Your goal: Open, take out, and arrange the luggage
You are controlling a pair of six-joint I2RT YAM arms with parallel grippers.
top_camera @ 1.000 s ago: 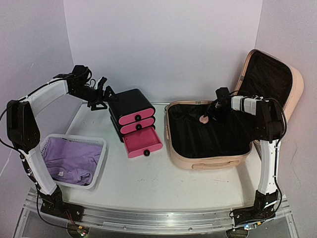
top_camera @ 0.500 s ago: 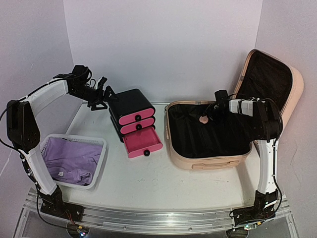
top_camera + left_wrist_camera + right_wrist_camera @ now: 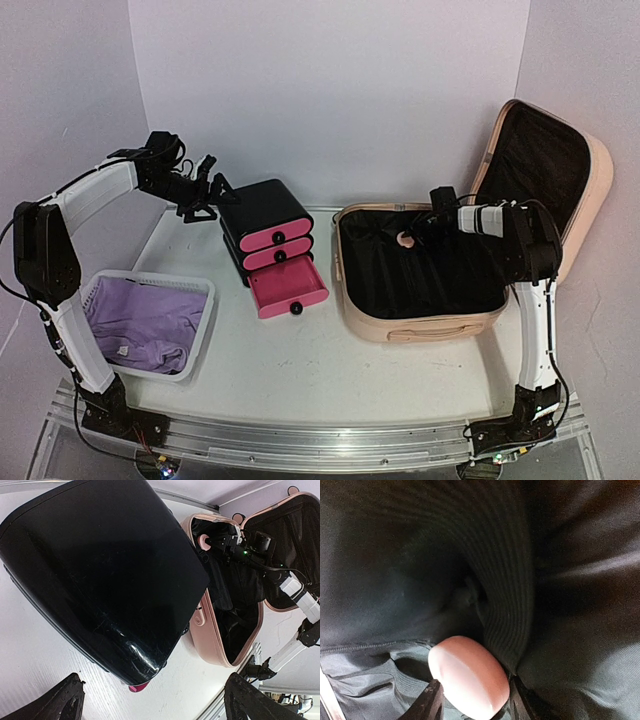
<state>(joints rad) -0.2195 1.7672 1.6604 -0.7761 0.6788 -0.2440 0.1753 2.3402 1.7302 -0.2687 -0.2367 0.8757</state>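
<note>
Broadly, the luggage (image 3: 420,325) filled the right half of the top view, lying open on the table (image 3: 300,370) with its lid (image 3: 590,170) propped upright against the wall at the right edge. Its peach shell looked stiff and smooth, probably slippery under narrow fingers and too bulky for one arm to lift. The black lining (image 3: 555,605) was soft and creased, so it would likely bunch if pinched. The rim of the shell or the moulded handle on its front wall seemed the better holds.

Left of centre stood the drawer box (image 3: 262,215), its bottom drawer (image 3: 288,283) pulled out toward the lower edge of the frame. At lower left the basket (image 3: 200,330) held a purple cloth (image 3: 140,320). The basket sat well apart from the luggage, the drawer box right beside it.

The left gripper (image 3: 212,192) hovered just behind the drawer box in the upper left, fingers (image 3: 60,702) spread wide and holding nothing.

The right gripper (image 3: 418,232) reached into the back left corner of the shell. Its jaws were closing on a small rounded pink piece (image 3: 467,672), which lay against the lining. What this piece was could not be told. It looked light and rigid, and folds of lining crowding it might snag on withdrawal
</note>
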